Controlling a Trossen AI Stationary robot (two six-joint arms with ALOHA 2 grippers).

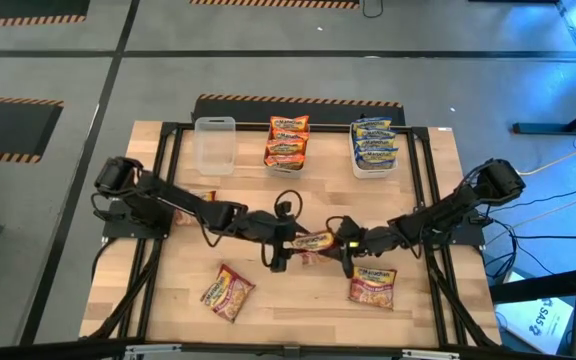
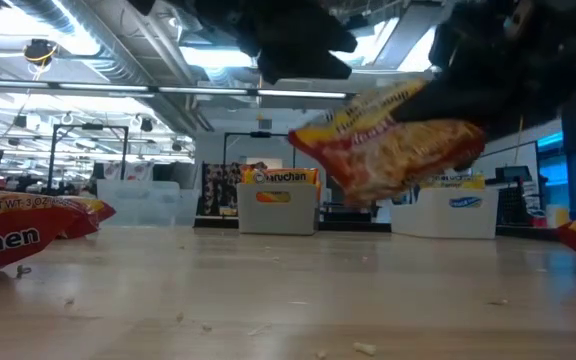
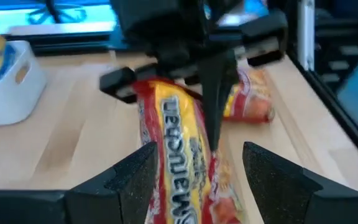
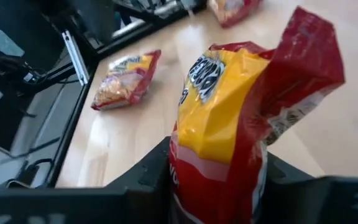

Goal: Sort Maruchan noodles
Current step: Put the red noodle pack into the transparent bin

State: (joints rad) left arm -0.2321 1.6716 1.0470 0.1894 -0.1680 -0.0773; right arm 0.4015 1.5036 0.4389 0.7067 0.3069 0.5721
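A red Maruchan noodles packet [image 1: 314, 241] hangs above the table's middle [image 1: 298, 300], where we see the right gripper [image 1: 345, 246] clamped on one end and the left gripper [image 1: 280, 243] at the other, its fingers [image 3: 135, 177] partly open around the packet. Two more red packets [image 1: 228, 291] [image 1: 372, 286] lie near us; orange packets [image 1: 287, 141] and blue packets [image 1: 374, 143] fill far tubs.

Grey floor [image 1: 268, 60] with hazard-striped mats [image 1: 13, 101], ceiling strip lights [image 2: 68, 45], exposed ducts, wooden table [image 1: 298, 300]
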